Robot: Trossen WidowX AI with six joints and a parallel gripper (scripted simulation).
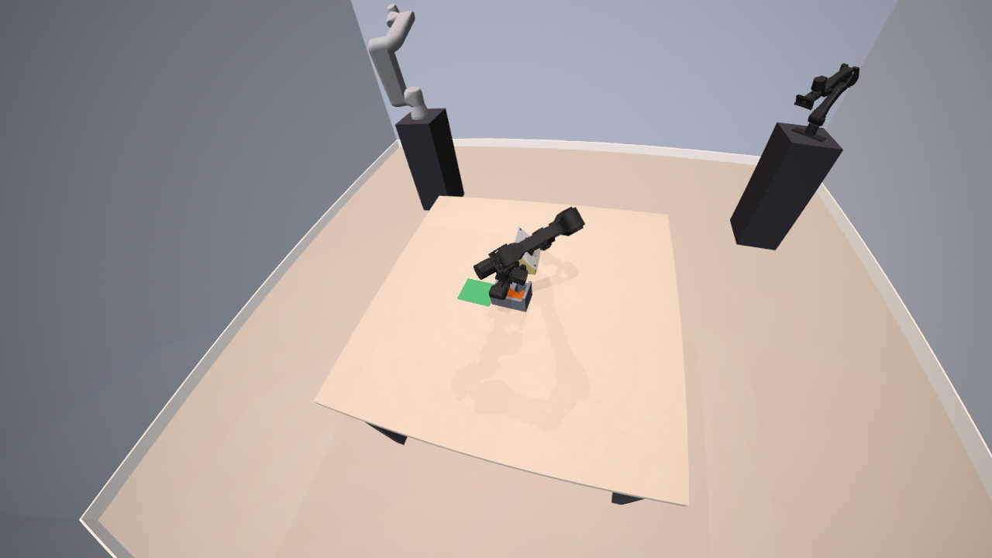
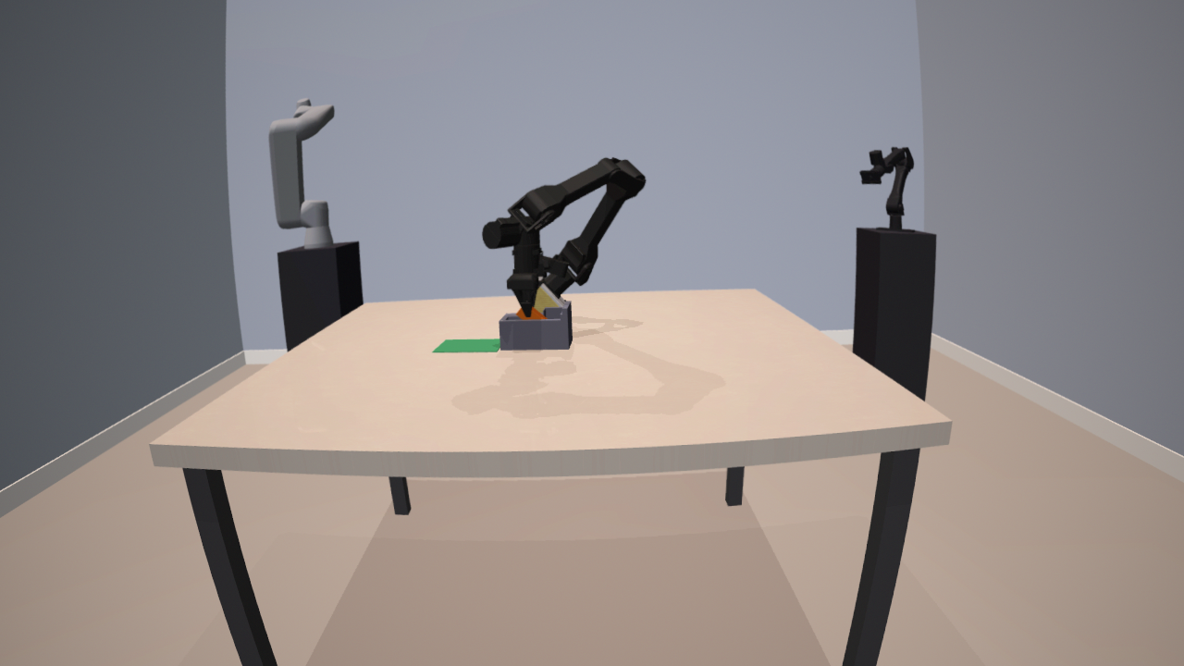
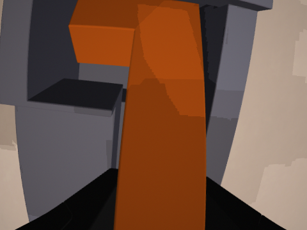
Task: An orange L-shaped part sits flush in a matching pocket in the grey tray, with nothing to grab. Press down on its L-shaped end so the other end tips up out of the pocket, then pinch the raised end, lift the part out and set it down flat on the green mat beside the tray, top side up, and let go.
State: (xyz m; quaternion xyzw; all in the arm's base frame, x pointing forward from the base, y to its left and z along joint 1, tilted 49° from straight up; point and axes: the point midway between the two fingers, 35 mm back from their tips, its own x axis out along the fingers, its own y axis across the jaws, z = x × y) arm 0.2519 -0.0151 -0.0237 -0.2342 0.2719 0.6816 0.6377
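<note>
The orange L-shaped part [image 1: 515, 294] [image 2: 538, 314] [image 3: 166, 96] sits tilted in the pocket of the grey tray [image 1: 508, 304] [image 2: 521, 336] [image 3: 64, 144]. Its L-shaped end is down in the pocket and its straight end is raised above the rim. My gripper [image 2: 528, 314] [image 3: 157, 183] is shut on the raised end, with one dark finger against each side in the wrist view. The far tip of that end runs out of the wrist view's bottom edge. The green mat [image 1: 474, 292] [image 2: 467, 346] lies against the tray's left side in the top and exterior views, with nothing on it.
A yellow and pale grey slanted piece [image 1: 530, 266] [image 2: 549, 298] stands behind the tray, close to my arm. The tray has a higher wall at its right end in the exterior view. Two other arms stand on dark pedestals [image 2: 318, 293] [image 2: 894, 302] beyond the table.
</note>
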